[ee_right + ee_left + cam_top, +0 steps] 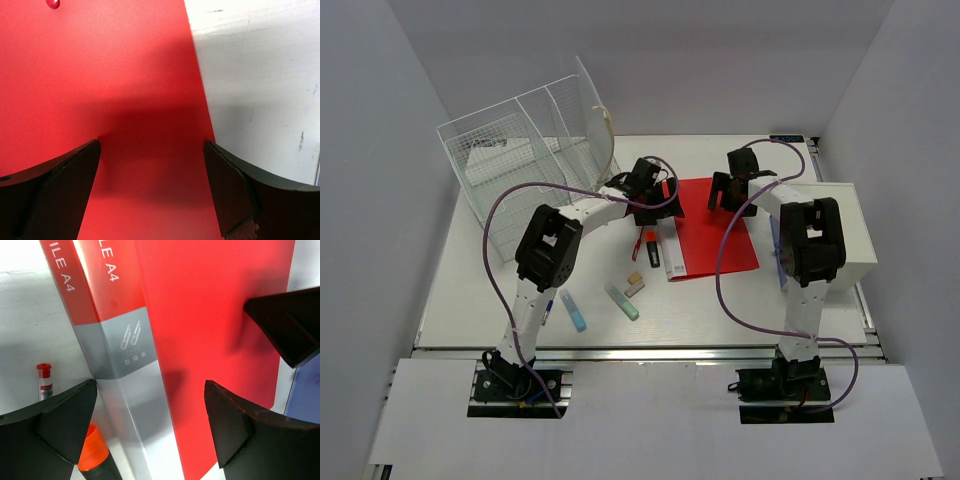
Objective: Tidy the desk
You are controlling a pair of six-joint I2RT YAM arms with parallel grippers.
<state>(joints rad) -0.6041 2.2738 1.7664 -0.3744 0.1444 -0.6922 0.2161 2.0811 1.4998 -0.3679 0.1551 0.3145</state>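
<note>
Red marks what both arms attend to. From the top view, a flat red plastic A4 folder [715, 225] lies toward the back of the large white bench with a silver aluminium front rail [470, 300]. It sits between a clear wire-mesh file organizer [525, 150] at the back left and a small white drawer box [850, 235] on the right. The left gripper [653, 208] hangs over the folder's left edge and the right gripper [731, 198] near its far right part.

From the left wrist, we see its fingers [65, 425] spread and empty, astride the folder's silver-and-red spine. An orange-capped black marker [95, 455] lies just beside one of them.

From the right wrist, those fingers [240, 195] are spread too, holding nothing, above the folder's right edge.

We judge that lifting the folder is the step in hand, probably to file it in the organizer. The next move calls for lowering both arms, working a finger under the thin edge, and closing together.
</note>
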